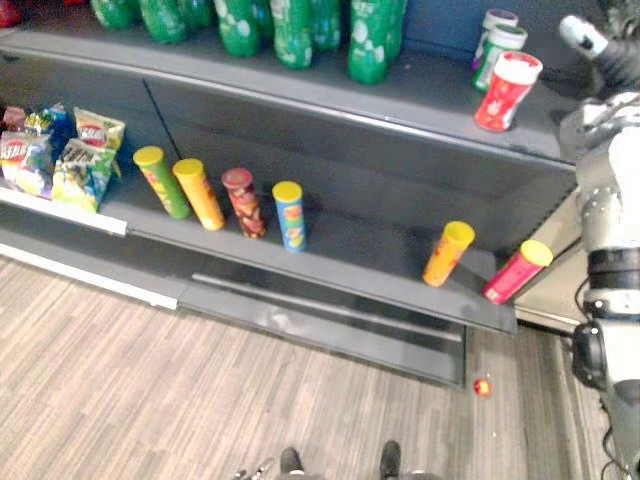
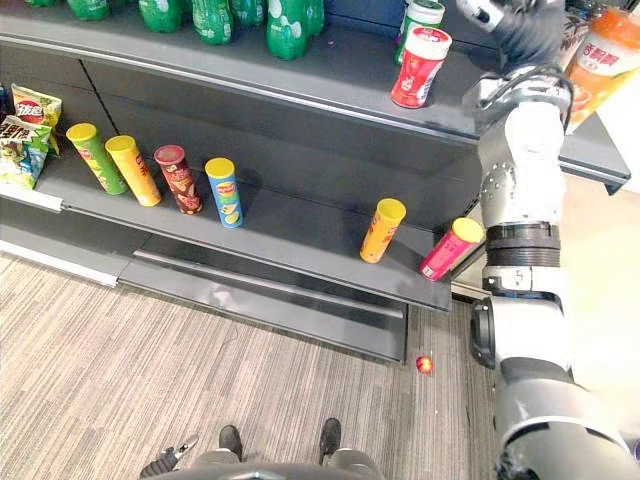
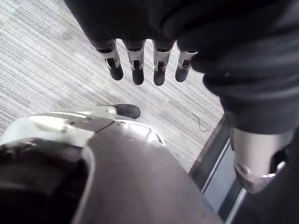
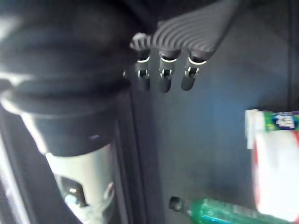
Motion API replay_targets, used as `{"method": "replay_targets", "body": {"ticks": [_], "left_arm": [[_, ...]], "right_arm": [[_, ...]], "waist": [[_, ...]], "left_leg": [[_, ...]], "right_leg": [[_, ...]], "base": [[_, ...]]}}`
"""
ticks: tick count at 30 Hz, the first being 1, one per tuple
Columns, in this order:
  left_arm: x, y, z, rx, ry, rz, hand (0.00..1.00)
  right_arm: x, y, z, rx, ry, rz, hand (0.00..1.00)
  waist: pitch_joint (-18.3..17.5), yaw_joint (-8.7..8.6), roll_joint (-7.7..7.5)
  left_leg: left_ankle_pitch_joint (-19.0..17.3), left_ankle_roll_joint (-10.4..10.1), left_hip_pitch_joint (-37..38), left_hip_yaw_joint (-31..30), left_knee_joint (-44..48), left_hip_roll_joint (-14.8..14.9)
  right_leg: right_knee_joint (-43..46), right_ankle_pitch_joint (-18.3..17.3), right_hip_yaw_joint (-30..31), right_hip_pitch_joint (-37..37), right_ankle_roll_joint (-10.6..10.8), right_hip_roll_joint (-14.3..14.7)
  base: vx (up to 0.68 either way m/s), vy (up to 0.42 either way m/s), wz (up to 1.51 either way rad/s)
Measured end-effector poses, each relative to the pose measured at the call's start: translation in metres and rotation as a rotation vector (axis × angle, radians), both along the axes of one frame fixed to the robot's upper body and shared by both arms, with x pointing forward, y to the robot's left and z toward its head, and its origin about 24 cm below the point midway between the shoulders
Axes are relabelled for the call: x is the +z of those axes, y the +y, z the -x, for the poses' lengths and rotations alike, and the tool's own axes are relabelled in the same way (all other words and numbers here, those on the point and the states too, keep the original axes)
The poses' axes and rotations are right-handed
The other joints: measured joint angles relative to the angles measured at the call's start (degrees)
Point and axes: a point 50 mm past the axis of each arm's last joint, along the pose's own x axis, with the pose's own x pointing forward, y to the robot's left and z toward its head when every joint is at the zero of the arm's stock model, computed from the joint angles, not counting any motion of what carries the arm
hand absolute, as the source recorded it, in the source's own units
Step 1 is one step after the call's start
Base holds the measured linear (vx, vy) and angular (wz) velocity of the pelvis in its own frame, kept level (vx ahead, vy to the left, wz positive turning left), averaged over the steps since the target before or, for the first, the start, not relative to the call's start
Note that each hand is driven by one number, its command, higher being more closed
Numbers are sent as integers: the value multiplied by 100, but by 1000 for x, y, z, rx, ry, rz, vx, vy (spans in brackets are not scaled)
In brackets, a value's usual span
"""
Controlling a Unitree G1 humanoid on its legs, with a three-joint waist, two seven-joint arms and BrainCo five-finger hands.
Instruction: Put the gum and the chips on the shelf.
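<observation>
A red-and-white gum tub [image 1: 505, 90] stands on the upper shelf [image 1: 420, 95] in front of two green-and-white gum tubs [image 1: 497, 45]. Several chip cans stand on the lower shelf [image 1: 350, 250]: green [image 1: 162, 182], yellow [image 1: 199, 194], dark red [image 1: 244, 202] and blue [image 1: 290, 215] in a row, then an orange can [image 1: 447, 253] and a pink can [image 1: 517, 271] leaning at the right end. My right hand [image 2: 520, 25] is raised above the upper shelf, right of the gum tubs [image 4: 275, 163], fingers [image 4: 161, 70] straight and holding nothing. My left hand [image 3: 140, 65] hangs over the floor, open and empty.
Green bottles [image 1: 290, 30] line the back of the upper shelf. Chip bags [image 1: 60, 155] lie at the lower shelf's left end. An orange bottle [image 2: 610, 60] stands on a shelf to the right. A small red thing [image 1: 482, 386] lies on the striped floor [image 1: 150, 390].
</observation>
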Motion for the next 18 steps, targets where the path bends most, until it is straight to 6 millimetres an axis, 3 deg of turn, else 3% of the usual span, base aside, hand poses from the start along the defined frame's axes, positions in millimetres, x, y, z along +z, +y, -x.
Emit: {"method": "replay_targets", "body": {"ticks": [6,9,11,14,18], "left_arm": [[0,1,0,11,5,-16,0],[0,1,3,11,16,-26,0],[0,1,3,10,17,-26,0],[-1,2,4,19,23,-35,0],[0,2,4,8,34,-61,0]], "right_arm": [[20,12,21,30,-153,24,0],[9,33,42,130,-252,20,0],[-19,53,50,226,-243,-13,0],[-78,95,55,401,-107,-61,0],[-121,141,67,565,21,-28,0]], "waist": [[-7,8,-7],[-61,5,-48],[-100,1,-97],[-133,6,-147],[-147,20,-166]], "left_leg": [[11,1,10,-14,0,0],[9,-1,11,-13,0,3],[8,-2,14,-8,0,3],[7,-3,19,-5,1,-1],[-23,-30,7,-9,1,-3]], "right_leg": [[2,-2,-16,22,3,-3],[2,-5,-19,23,3,-1],[4,-5,-14,23,3,-2],[19,-5,-10,23,3,-10],[54,-33,-10,-6,23,-18]], "base": [[0,0,0],[0,0,0],[0,0,0],[0,0,0],[0,0,0]]}}
